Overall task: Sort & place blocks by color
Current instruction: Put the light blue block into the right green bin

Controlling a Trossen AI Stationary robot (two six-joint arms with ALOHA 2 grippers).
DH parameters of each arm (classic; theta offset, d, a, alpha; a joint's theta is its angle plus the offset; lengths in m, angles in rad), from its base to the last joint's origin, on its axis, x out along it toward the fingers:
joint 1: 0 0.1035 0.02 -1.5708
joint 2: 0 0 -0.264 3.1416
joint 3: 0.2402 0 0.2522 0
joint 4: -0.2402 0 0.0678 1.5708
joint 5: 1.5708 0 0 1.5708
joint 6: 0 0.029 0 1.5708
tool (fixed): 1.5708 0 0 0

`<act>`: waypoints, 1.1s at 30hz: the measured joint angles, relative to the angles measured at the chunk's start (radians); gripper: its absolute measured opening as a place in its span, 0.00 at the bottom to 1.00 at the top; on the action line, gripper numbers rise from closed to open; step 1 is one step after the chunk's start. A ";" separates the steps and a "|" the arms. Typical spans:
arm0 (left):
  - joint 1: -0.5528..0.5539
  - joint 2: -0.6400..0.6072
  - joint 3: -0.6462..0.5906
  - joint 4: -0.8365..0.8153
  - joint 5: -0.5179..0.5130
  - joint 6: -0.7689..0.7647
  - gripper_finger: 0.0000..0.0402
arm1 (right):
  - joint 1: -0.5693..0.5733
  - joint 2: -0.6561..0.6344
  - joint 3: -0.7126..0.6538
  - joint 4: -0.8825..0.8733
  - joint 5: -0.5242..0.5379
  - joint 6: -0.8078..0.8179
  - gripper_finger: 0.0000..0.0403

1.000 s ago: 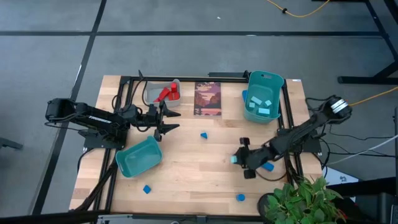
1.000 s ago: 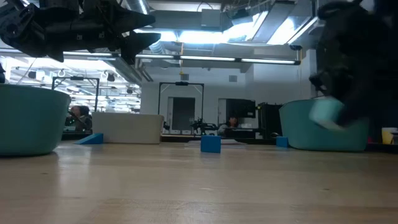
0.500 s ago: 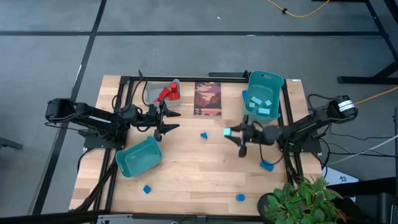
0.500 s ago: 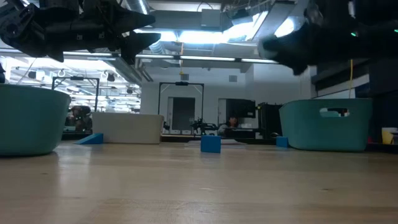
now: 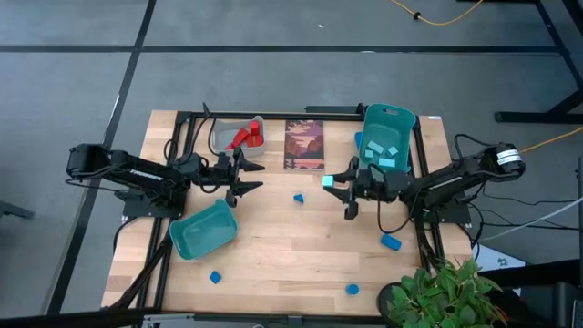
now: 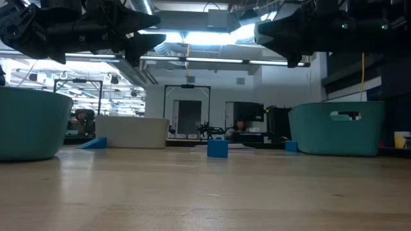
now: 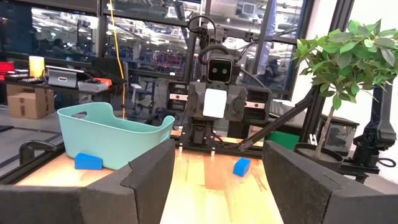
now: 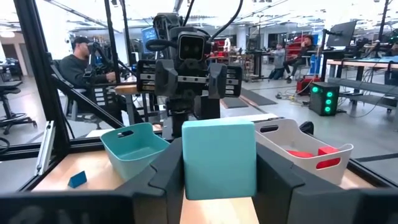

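A light cyan block (image 8: 218, 158) sits between dark jaws, with teal bins (image 5: 202, 230) and red blocks (image 5: 243, 136) around.

Bright overhead light, backlit low view.

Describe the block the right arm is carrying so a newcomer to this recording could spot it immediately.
Start at the teal plastic bin on the table's right side, which holds light cyan blocks. Just left of it, the right gripper hangs above the wood. Its fingers clamp a light cyan cube, the only block off the table; the loose ones are darker blue.
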State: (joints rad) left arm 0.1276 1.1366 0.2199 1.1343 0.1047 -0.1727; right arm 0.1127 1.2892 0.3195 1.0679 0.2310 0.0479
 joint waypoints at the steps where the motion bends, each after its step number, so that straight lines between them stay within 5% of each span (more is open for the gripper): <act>1: 0.000 0.000 0.000 0.000 0.000 0.000 0.59 | 0.000 0.000 0.000 0.000 0.000 0.000 0.35; 6: 0.000 0.000 0.000 0.000 0.000 0.000 0.59 | 0.000 0.000 0.000 -0.016 0.018 0.002 0.35; 10: 0.000 0.000 0.000 0.000 0.000 -0.001 0.59 | 0.000 0.000 0.027 -0.125 0.139 -0.001 0.35; 24: 0.000 0.000 0.000 -0.001 0.000 -0.004 0.59 | -0.117 0.000 0.403 -1.187 0.655 0.156 0.35; 28: 0.000 0.000 0.000 -0.001 0.000 -0.004 0.59 | -0.199 -0.001 0.437 -1.462 0.674 0.356 0.35; 33: 0.000 0.000 0.000 -0.001 0.000 -0.004 0.59 | -0.288 -0.001 0.439 -1.599 0.669 0.507 0.35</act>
State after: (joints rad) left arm 0.1276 1.1367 0.2199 1.1334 0.1051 -0.1764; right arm -0.1751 1.2884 0.7582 -0.5313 0.9001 0.5544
